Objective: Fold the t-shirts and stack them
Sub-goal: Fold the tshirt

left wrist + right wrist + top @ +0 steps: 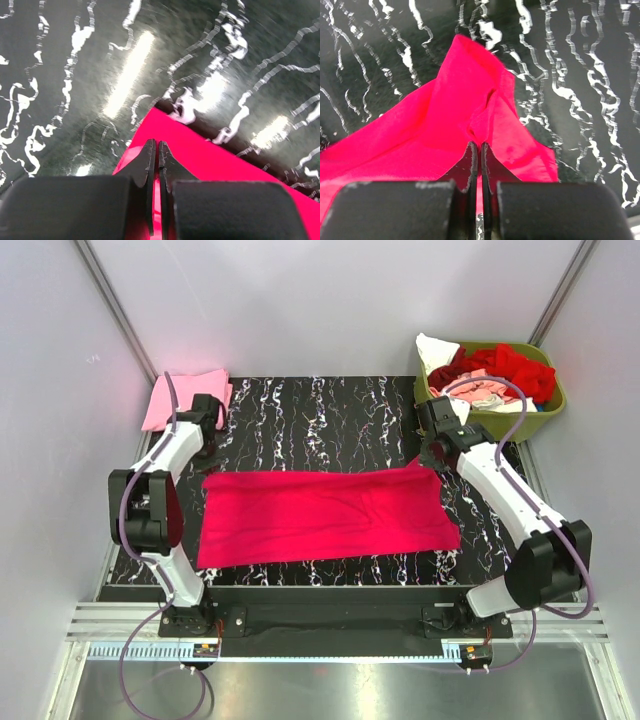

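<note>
Left of basket, left gripper and right gripper each pinch a far corner of shirt, jaws closed (cloth looks limp and light; corners seem the best holds)

we log: top view bright, even, sharp | left wrist: white glare streaks on table beyond magenta t-shirt, smeared blur there, dark shadow under t-shirt's far edge | right wrist: crisper, t-shirt colour oversaturated, near foreground soft
</note>
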Tool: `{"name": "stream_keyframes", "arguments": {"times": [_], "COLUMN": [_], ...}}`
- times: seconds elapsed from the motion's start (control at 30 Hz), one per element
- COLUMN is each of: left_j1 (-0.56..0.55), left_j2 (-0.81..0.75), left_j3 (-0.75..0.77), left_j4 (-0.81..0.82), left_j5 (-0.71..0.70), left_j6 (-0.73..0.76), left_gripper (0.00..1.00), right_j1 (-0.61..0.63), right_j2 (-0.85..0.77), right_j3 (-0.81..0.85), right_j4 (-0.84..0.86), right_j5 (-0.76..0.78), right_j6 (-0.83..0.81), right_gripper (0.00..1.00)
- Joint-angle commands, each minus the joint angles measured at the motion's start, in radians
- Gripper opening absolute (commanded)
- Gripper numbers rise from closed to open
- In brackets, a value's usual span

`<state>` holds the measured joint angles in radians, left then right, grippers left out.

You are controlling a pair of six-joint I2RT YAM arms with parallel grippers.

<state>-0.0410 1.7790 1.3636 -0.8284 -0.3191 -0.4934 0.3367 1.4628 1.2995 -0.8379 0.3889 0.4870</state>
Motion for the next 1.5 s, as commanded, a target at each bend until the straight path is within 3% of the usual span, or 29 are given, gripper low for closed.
{"name": "stream_keyframes", "arguments": {"times": [0.0,0.3,1.07,1.13,1.17,1.2,1.23,1.3,1.37,1.47], "left_j1": [-0.028,-0.045,-0.048,-0.048,-0.046,-0.046,-0.045,-0.045,-0.046,-0.046], "left_j2": [-0.038,-0.03,-0.269,-0.294,-0.326,-0.346,-0.368,-0.429,-0.47,-0.475], "left_j3": [0.0,0.052,-0.202,-0.24,-0.27,-0.285,-0.297,-0.319,-0.316,-0.287], "left_j4": [0.049,0.005,-0.034,-0.064,-0.093,-0.104,-0.11,-0.132,-0.141,-0.137], "left_j5": [-0.025,-0.067,-0.141,-0.144,-0.156,-0.161,-0.167,-0.179,-0.19,-0.18], "left_j6": [0.015,0.012,-0.057,-0.079,-0.105,-0.115,-0.131,-0.143,-0.142,-0.128], "left_gripper": [0.0,0.0,0.02,0.11,0.18,0.18,0.36,0.52,0.6,0.6], "right_j1": [-0.018,-0.041,-0.039,-0.041,-0.041,-0.041,-0.041,-0.041,-0.042,-0.042], "right_j2": [-0.059,-0.059,-0.165,-0.194,-0.208,-0.226,-0.264,-0.3,-0.312,-0.273], "right_j3": [-0.006,0.0,-0.221,-0.241,-0.265,-0.282,-0.307,-0.301,-0.252,-0.213], "right_j4": [-0.007,-0.004,-0.004,-0.041,-0.058,-0.058,-0.07,-0.063,-0.069,-0.04], "right_j5": [0.119,0.079,0.064,0.048,0.039,0.03,0.033,0.03,0.01,-0.062], "right_j6": [0.024,0.002,0.038,0.053,0.073,0.082,0.096,0.107,0.116,0.117], "right_gripper": [0.0,0.0,0.0,0.15,0.39,0.54,0.7,0.86,0.89,0.9]}}
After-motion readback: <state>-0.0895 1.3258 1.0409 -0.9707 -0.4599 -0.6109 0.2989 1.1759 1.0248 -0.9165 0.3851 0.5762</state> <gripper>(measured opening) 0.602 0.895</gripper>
